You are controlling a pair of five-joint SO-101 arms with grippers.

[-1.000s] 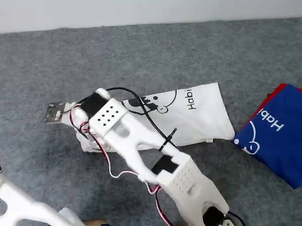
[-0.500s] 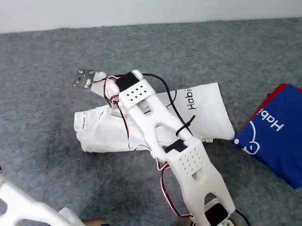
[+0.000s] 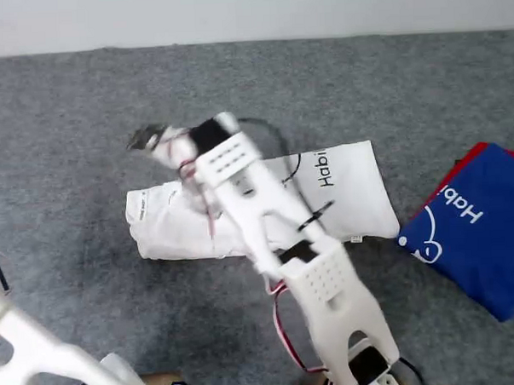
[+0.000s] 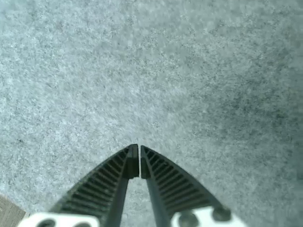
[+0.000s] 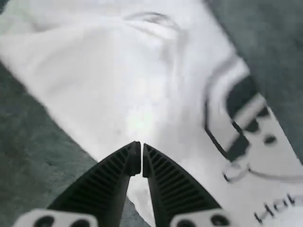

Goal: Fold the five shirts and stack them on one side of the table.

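Two grippers: left gripper (image 4: pixel 139 149), right gripper (image 5: pixel 141 145) closed, empty.
White shirt (image 5: pixel 142 80): beneath right gripper, lengthwise across its arm (image 3: pixel 267 218).

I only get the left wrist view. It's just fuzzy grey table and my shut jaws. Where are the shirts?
Observer: A white shirt lies folded near the middle of the table, as the high view shows.
Operator: Is the other arm near it?
Observer: Yes. The right gripper is close above the white shirt, with its jaws shut on nothing.
Operator: Are there any other colours?
Observer: A folded blue shirt lies at the right edge of the high view, apart from the white one.
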